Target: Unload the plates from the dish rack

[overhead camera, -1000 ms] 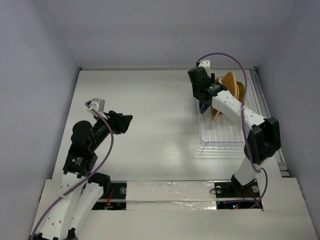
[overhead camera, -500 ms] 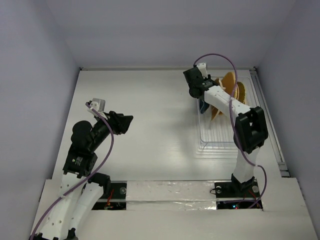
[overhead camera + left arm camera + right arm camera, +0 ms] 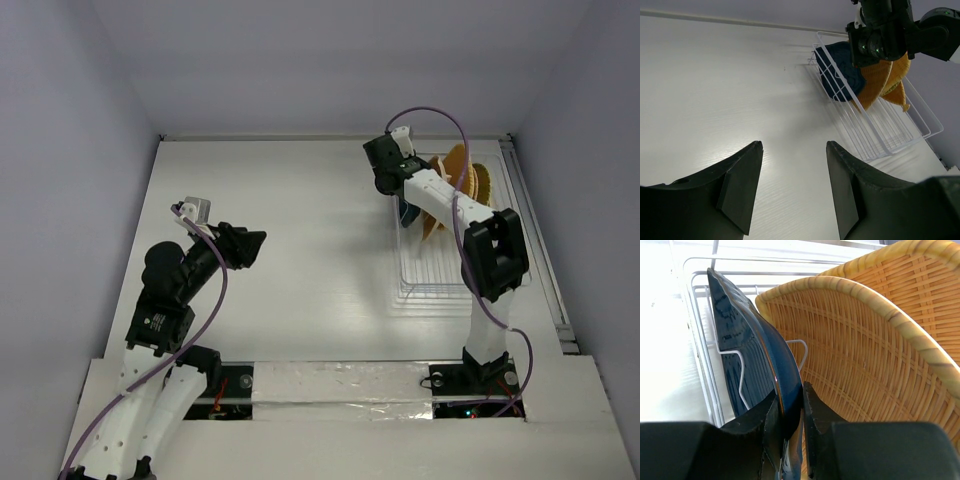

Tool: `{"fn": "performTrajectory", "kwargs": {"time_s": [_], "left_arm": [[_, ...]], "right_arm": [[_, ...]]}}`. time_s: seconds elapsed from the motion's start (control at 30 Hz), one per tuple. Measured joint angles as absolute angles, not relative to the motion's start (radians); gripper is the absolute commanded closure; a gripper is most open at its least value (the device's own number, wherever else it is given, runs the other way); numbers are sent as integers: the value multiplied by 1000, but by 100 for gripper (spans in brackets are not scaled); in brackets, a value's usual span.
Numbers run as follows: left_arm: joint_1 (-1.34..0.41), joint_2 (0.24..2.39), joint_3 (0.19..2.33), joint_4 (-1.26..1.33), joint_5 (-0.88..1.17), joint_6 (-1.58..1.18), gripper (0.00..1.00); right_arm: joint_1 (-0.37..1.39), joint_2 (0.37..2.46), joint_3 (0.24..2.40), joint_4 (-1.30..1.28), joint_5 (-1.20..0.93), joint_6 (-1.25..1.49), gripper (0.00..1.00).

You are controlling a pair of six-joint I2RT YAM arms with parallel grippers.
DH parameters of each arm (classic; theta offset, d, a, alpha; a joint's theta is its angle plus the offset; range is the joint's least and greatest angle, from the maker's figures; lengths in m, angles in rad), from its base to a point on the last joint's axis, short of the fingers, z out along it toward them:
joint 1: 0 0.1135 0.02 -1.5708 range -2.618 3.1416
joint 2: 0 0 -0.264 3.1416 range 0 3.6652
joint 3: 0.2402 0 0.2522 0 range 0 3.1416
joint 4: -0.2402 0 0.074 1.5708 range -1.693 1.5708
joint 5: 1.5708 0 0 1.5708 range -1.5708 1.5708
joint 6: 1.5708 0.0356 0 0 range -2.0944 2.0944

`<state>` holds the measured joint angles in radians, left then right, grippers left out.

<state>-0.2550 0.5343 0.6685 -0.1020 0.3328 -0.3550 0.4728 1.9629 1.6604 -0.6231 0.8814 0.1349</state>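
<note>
Only in R wrist cam, R end effector [image 3: 790,407] clamped on blue dish [image 3: 747,352] rim, L end effector [image 3: 794,190] apart

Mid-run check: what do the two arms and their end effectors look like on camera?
The left arm and right arm share white links and bulky black joint housings, each trailed by a thin purple cable. The left end effector and right end effector are black, with two wedge-shaped fingers.
</note>
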Motion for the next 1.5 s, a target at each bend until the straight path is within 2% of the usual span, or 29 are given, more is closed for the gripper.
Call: {"fn": "performTrajectory", "kwargs": {"time_s": [0.13,0.83,1.03,1.23,1.37,1.5], "left_arm": [[-255,534,669,-102,333,-356,50],[-255,534,669,-102,337,-357,50],[-255,534,669,-102,337,-357,50],[-255,534,669,-102,337,-357,50],[-252,534,669,-102,335,-357,50],[-238,534,669,-102,320,-357,50]], "right_arm": [[474,1963,1660,-623,884,134,100],[549,1954,1674,-646,1047,73,100],[558,1877,1675,-684,1048,94,100],[582,1711,1676,-738,1050,142,100],[624,1597,1676,-742,955,179,100],[686,1549,1667,-670,731,225,100]]}}
